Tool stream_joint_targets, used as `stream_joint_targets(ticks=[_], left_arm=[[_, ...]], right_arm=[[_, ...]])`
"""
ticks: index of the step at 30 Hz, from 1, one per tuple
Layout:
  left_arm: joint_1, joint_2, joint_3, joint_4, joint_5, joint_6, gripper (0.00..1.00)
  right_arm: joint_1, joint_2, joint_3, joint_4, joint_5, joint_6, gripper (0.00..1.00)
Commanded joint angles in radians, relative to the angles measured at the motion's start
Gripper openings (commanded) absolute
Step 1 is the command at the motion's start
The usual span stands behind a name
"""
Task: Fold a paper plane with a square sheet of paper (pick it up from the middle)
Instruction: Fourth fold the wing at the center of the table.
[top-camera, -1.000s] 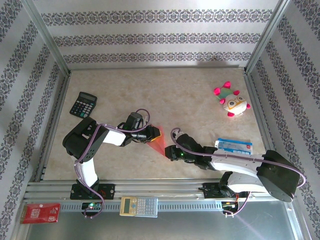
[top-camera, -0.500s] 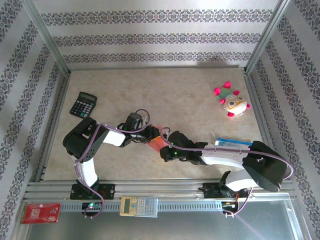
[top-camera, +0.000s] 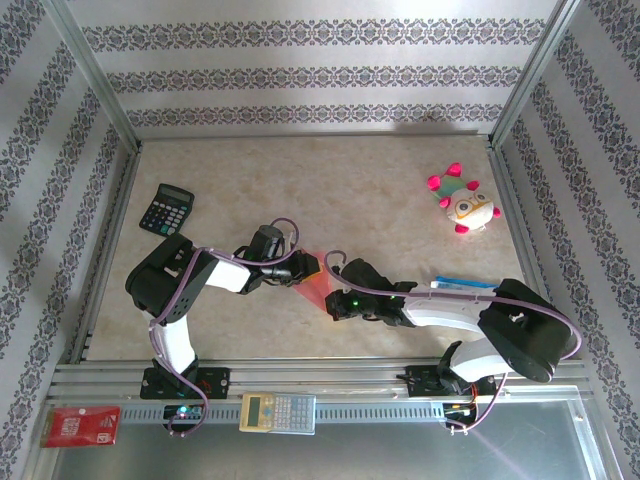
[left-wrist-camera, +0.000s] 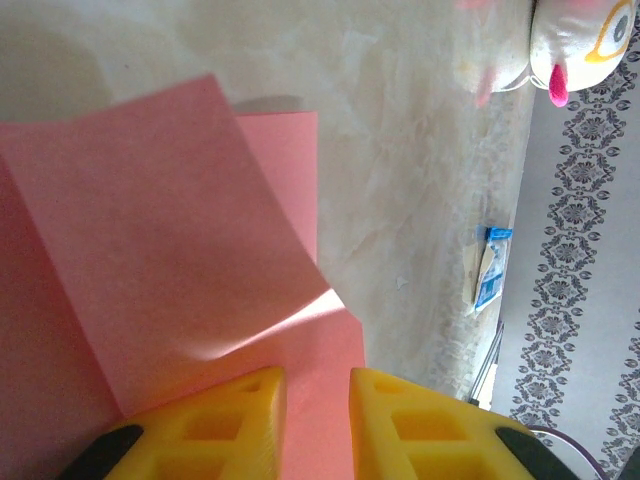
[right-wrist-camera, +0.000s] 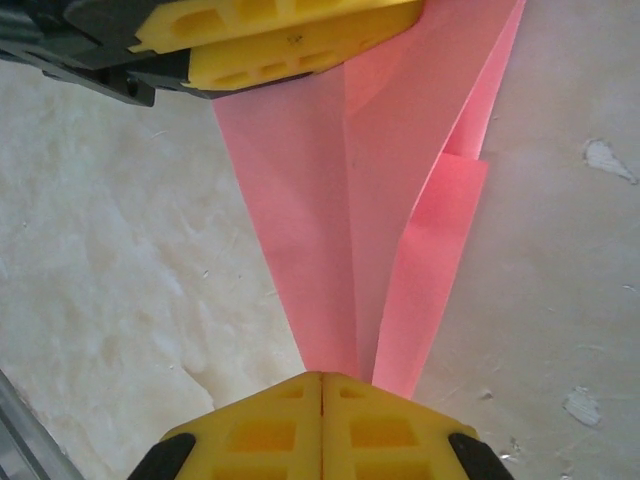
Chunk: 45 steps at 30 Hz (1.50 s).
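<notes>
The salmon-pink sheet of paper (top-camera: 316, 287), folded into a long tapering paper plane shape with a centre crease, lies between both grippers on the table's middle. My left gripper (top-camera: 304, 269) is part open over its wide end. In the left wrist view the paper (left-wrist-camera: 150, 250) runs between the yellow fingers of the left gripper (left-wrist-camera: 317, 385). My right gripper (top-camera: 333, 304) is shut on the narrow tip. The right wrist view has the right gripper (right-wrist-camera: 322, 380) pressed together on the paper (right-wrist-camera: 330, 200), with the left fingers (right-wrist-camera: 290, 45) part open over the far end.
A black calculator (top-camera: 166, 209) lies at the left. A pink-and-white plush toy (top-camera: 462, 203) sits at the back right. A blue-and-white packet (top-camera: 468, 285) lies beside the right arm. On the front rail are a red card (top-camera: 80, 426) and a grey calculator (top-camera: 278, 411).
My right gripper has moved down to the paper's narrow tip and shut on it. The left gripper has kept its place.
</notes>
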Motion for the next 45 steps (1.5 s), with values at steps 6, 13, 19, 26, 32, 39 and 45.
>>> stream_joint_targets(ticks=[6, 13, 19, 26, 32, 39, 45], left_arm=[[0.019, 0.029, -0.026, -0.064, -0.032, 0.037, 0.25], [0.019, 0.028, -0.028, -0.063, -0.033, 0.036, 0.25], [0.022, 0.028, -0.033, -0.060, -0.035, 0.034, 0.25], [0.024, 0.030, -0.036, -0.061, -0.035, 0.036, 0.25], [0.027, 0.038, -0.045, -0.055, -0.040, 0.035, 0.25], [0.030, 0.049, -0.059, -0.038, -0.044, 0.029, 0.25], [0.029, 0.059, -0.063, -0.035, -0.042, 0.030, 0.25]], right_arm=[[-0.010, 0.022, -0.026, 0.029, -0.011, 0.010, 0.06], [-0.011, 0.040, -0.029, 0.038, -0.012, 0.010, 0.05], [-0.011, 0.053, -0.033, 0.040, -0.007, 0.007, 0.05], [-0.010, 0.065, -0.036, 0.041, -0.005, 0.004, 0.04], [-0.008, 0.087, -0.048, 0.049, -0.005, 0.005, 0.04], [0.000, 0.106, -0.069, 0.047, -0.006, 0.013, 0.04], [-0.005, 0.016, -0.026, -0.010, -0.004, 0.004, 0.04]])
